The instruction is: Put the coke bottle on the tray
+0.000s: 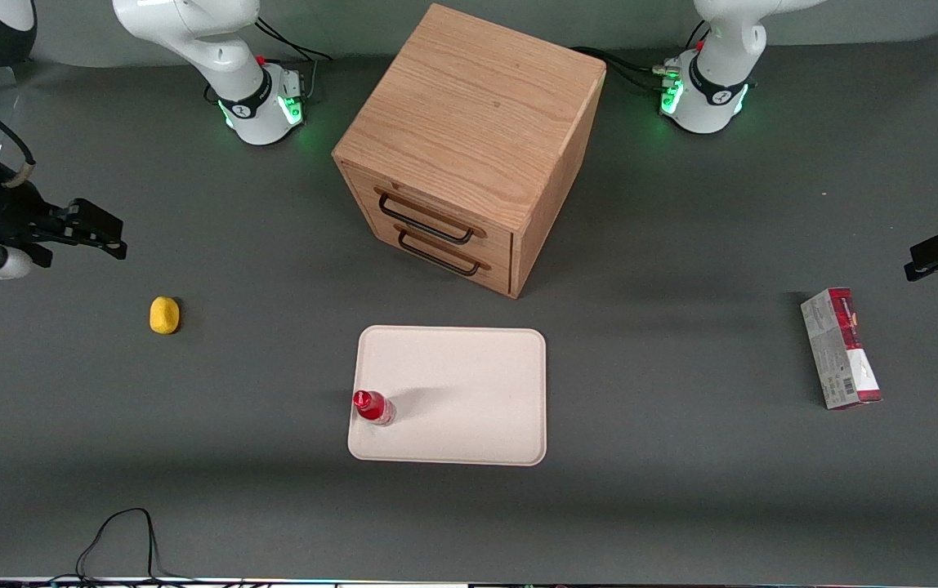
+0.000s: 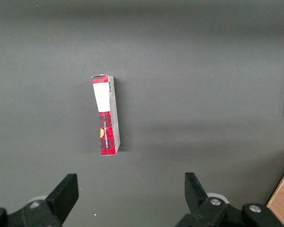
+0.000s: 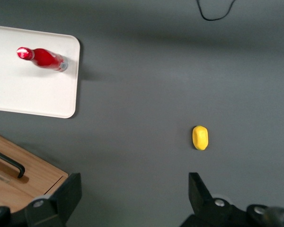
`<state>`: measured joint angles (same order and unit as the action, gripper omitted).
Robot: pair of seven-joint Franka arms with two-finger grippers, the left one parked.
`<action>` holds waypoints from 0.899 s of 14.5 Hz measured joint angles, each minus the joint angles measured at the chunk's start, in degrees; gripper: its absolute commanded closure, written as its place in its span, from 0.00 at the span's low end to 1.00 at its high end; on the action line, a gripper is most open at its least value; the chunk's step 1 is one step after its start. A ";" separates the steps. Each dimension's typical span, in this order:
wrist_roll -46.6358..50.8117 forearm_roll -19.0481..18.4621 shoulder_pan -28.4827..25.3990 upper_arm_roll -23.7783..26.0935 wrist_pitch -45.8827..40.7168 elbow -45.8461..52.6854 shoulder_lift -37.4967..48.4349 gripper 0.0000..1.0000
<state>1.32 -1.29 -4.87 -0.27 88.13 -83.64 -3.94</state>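
Observation:
The coke bottle (image 1: 373,406) stands upright on the cream-white tray (image 1: 469,384), near the tray's corner that is closest to the front camera and toward the working arm's end. It also shows in the right wrist view (image 3: 43,58), standing on the tray (image 3: 28,90). My right gripper (image 1: 97,229) is open and empty, raised above the table at the working arm's end, well away from the tray. In the right wrist view the gripper (image 3: 132,191) has its jaws wide apart over bare grey table.
A yellow lemon-like object (image 1: 164,314) lies on the table between my gripper and the tray. A wooden two-drawer cabinet (image 1: 469,147) stands farther from the front camera than the tray. A red-and-grey carton (image 1: 841,347) lies toward the parked arm's end.

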 measured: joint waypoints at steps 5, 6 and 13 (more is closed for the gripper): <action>0.00 2.13 3.44 -0.34 1.88 -5.89 3.37 0.00; -0.14 2.44 3.57 -1.09 1.99 -6.18 3.46 0.00; -4.90 2.12 3.46 -2.60 2.64 -6.44 3.53 0.00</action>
<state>-3.58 0.83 -1.41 -2.87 90.77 -90.08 -0.41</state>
